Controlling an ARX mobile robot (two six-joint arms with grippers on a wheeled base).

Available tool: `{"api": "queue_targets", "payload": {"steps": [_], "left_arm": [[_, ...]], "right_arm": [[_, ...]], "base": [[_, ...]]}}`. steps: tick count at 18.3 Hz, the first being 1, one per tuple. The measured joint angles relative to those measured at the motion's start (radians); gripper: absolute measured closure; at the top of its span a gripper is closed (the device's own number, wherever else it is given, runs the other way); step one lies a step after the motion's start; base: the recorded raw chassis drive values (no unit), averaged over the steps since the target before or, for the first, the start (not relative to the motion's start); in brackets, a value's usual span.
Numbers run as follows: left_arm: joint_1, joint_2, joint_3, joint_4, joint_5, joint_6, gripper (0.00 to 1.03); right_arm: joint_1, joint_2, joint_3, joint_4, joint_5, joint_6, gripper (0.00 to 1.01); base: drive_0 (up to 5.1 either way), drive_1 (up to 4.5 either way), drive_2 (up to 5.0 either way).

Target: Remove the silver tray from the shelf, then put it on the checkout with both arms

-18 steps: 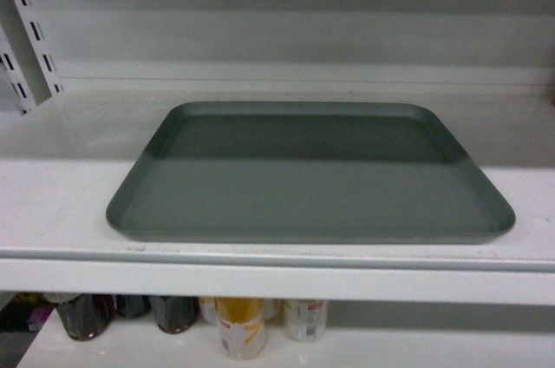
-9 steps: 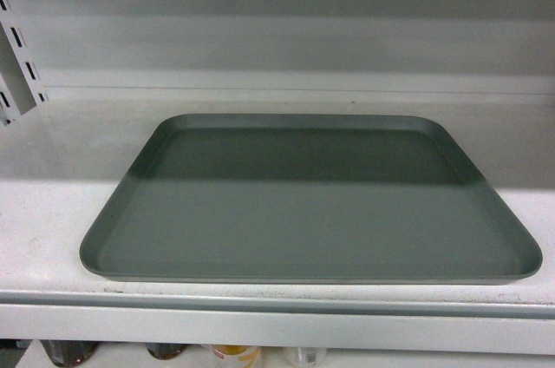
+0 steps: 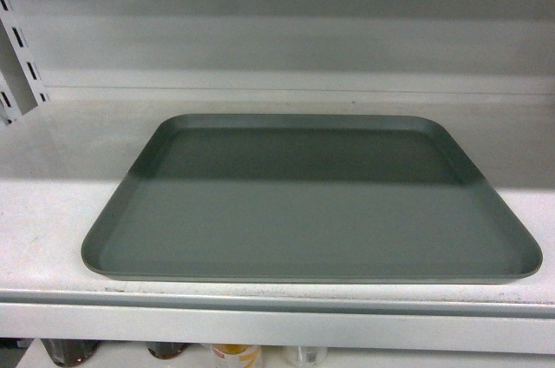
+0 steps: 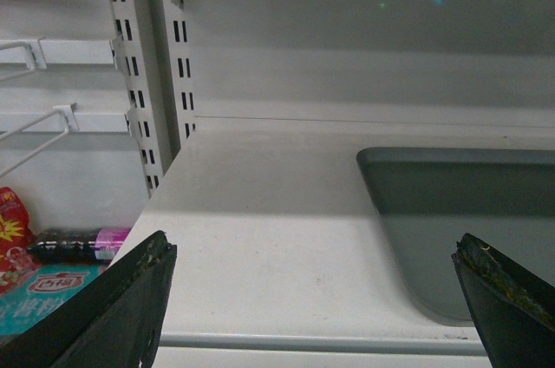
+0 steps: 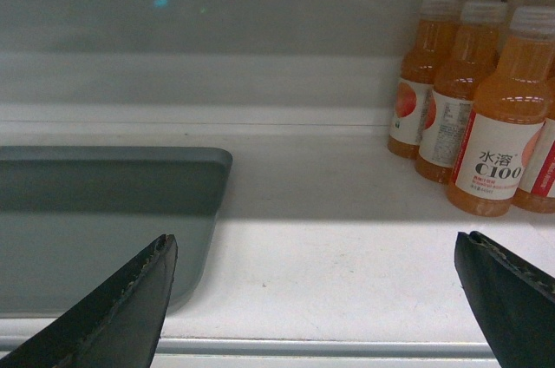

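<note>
Since a second ago my head camera has closed in on the shelf (image 3: 52, 238), so the dark grey-green tray (image 3: 312, 203) fills more of the view; over the last half second almost nothing shifted. My left end effector (image 4: 312, 299) hovers at the shelf's front lip, spread wide and holding nothing, with the tray's left edge ahead and to its right. My right end effector (image 5: 312, 299) is equally spread and empty, the tray's right edge ahead and to its left, orange juice bottles (image 5: 486, 108) further right. To do this well, I should approach both short edges together, level, and clear of the bottles.
</note>
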Motion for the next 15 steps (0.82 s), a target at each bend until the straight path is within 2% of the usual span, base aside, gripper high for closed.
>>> {"api": "queue_targets", "payload": {"steps": [2, 3, 4, 5, 6, 7, 9, 12, 15], "left_arm": [[0.0, 0.0, 0.0, 0.0, 0.0, 0.0, 0.05], [0.0, 0.0, 0.0, 0.0, 0.0, 0.0, 0.05], [-0.03, 0.024, 0.026, -0.098, -0.087, -0.023, 0.05], [-0.082, 0.11, 0.069, -0.173, -0.206, -0.062, 0.05], [-0.086, 0.194, 0.092, -0.146, -0.269, -0.083, 0.05], [-0.069, 0.23, 0.101, -0.111, -0.289, -0.099, 0.05], [-0.06, 0.328, 0.121, 0.015, -0.267, -0.102, 0.05], [-0.058, 0.58, 0.13, 0.25, -0.183, -0.101, 0.05], [-0.109, 0.939, 0.214, 0.524, -0.098, -0.09, 0.05]], "right_arm": [[0.0, 0.0, 0.0, 0.0, 0.0, 0.0, 0.03], [0.004, 0.003, 0.003, -0.025, 0.012, 0.017, 0.03], [0.022, 0.038, 0.012, -0.051, 0.039, 0.057, 0.03], [0.03, 0.092, 0.015, -0.023, 0.048, 0.1, 0.03], [0.034, 0.145, 0.026, 0.032, 0.038, 0.122, 0.03], [0.033, 0.192, 0.043, 0.092, 0.033, 0.131, 0.03], [0.033, 0.347, 0.086, 0.238, -0.002, 0.132, 0.03], [0.036, 0.614, 0.122, 0.435, -0.049, 0.114, 0.03], [0.04, 0.969, 0.201, 0.644, -0.08, 0.08, 0.03]], "base": [[0.0, 0.0, 0.0], [0.0, 0.0, 0.0], [0.0, 0.0, 0.0], [0.0, 0.0, 0.0], [0.0, 0.0, 0.0], [0.0, 0.0, 0.0], [0.0, 0.0, 0.0], [0.0, 0.0, 0.0], [0.0, 0.0, 0.0]]}}
